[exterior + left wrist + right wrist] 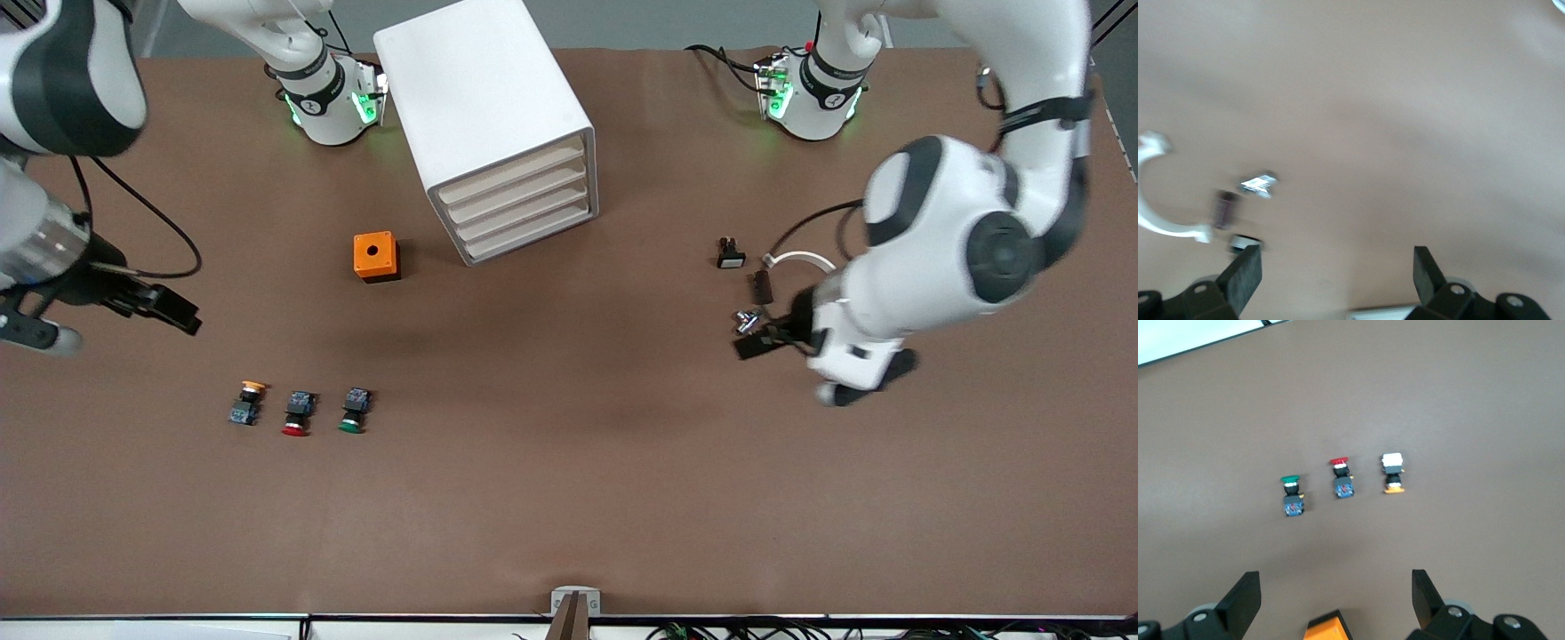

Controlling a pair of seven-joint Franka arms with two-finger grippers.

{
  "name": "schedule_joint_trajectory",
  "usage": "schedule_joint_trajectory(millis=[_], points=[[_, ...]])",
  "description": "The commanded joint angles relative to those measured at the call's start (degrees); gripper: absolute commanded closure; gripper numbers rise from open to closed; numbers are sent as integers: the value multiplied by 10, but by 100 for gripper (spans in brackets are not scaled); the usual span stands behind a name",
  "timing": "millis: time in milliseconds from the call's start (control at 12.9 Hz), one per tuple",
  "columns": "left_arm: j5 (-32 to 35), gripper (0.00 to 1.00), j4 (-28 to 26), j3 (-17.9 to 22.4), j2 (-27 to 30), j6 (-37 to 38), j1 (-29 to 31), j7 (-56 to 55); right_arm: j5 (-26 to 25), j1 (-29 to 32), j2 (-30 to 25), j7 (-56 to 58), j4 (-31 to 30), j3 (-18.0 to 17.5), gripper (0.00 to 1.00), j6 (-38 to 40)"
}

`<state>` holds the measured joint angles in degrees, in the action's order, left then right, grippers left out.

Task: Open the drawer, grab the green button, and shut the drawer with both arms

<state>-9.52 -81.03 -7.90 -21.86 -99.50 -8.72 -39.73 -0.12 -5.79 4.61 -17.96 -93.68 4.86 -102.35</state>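
Note:
The white cabinet (489, 107) stands near the robots' bases, all four drawers shut. The third drawer (526, 212) shows only its cream front slat. The green-capped button (353, 412) lies on the table, nearer to the front camera than the cabinet, at the end of a row of three. It also shows in the right wrist view (1291, 496). My right gripper (178, 311) is open and empty over bare table at the right arm's end (1335, 593). My left gripper (763, 336) is open and empty over small parts at the left arm's end (1335, 273).
A red-capped button (298, 413) and an orange-capped button (246, 402) lie beside the green one. An orange box (376, 256) sits beside the cabinet. A small black and white switch (731, 253), a white clip (1158, 223) and a silver piece (1259, 183) lie under the left arm.

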Motion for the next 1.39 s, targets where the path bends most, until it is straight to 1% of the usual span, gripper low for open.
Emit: schedule_joint_trajectory(millis=[0, 155, 232, 464, 541, 696, 928, 1005, 1160, 1314], points=[[91, 0, -1, -7, 46, 38, 26, 15, -1, 19, -6, -3, 44, -7, 0, 50], [155, 0, 6, -2, 77, 58, 27, 35, -1, 25, -26, -2, 46, -7, 0, 52], [165, 0, 6, 3, 97, 70, 27, 59, -2, 26, -30, -1, 46, -6, 0, 52], [159, 0, 4, 38, 148, 129, 28, 150, -7, 33, -42, 1, 46, -7, 0, 64], [156, 0, 3, 48, 161, 136, 33, 182, -13, 33, -43, 11, 45, -7, 0, 65], [146, 0, -1, 49, 183, 145, 52, 235, -15, 40, -51, 36, 45, -8, 0, 72], [133, 0, -5, 49, 204, 156, 56, 253, -8, 41, -63, 42, 44, -9, 0, 105], [112, 0, -25, 47, 223, 155, 69, 262, -8, 39, -65, 57, 43, -11, 0, 108], [107, 0, -80, 46, 258, 143, 66, 265, -8, 40, -67, 124, 42, -11, 0, 128], [107, 0, -124, 46, 288, 135, 56, 265, -6, 39, -68, 123, 43, -11, 0, 130]])
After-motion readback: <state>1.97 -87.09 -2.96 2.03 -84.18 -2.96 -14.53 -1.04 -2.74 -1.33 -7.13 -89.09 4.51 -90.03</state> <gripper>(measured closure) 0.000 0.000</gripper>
